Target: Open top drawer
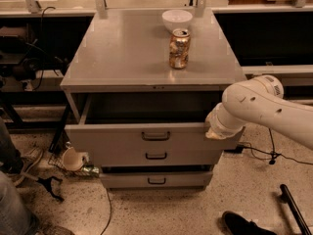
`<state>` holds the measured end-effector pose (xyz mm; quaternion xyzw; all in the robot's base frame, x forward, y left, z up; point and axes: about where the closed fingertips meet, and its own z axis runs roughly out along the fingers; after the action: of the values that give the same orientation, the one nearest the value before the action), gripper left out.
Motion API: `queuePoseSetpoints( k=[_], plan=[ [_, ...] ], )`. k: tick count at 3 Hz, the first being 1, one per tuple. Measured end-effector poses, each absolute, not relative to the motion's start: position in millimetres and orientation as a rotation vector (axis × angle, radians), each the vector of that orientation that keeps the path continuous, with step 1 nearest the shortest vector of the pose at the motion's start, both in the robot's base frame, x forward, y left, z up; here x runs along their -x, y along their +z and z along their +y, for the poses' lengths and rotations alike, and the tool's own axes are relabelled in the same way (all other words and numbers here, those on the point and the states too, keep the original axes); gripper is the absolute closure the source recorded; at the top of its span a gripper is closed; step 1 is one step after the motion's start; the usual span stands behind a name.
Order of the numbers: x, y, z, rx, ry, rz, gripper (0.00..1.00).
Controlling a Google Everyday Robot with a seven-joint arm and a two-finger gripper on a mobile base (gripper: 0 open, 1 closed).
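Note:
The top drawer [122,137] of the grey metal cabinet is pulled partly out toward me, its dark inside showing under the cabinet top. Its front has a small dark centre handle [155,136]. My gripper [216,130] sits at the right end of the drawer front, at its top edge, at the tip of my white arm [259,106]. The arm's end covers the fingers. The two shallower drawers below, the middle one [156,156] and the bottom one [156,181], stay pushed in.
A gold can [179,49] and a white bowl [177,19] stand on the cabinet top [122,58]. A cup [72,159] and clutter lie on the floor at left. A dark shoe [244,224] and a black bar [296,210] lie at lower right. Cables run at right.

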<state>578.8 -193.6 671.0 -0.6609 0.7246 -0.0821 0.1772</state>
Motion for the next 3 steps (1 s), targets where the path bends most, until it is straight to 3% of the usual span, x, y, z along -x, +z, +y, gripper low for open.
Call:
queuePoseSetpoints(
  k=[3],
  plan=[
    [-554.0,677.0,-202.6,1.843,-0.233,2.085,1.00]
  ],
)
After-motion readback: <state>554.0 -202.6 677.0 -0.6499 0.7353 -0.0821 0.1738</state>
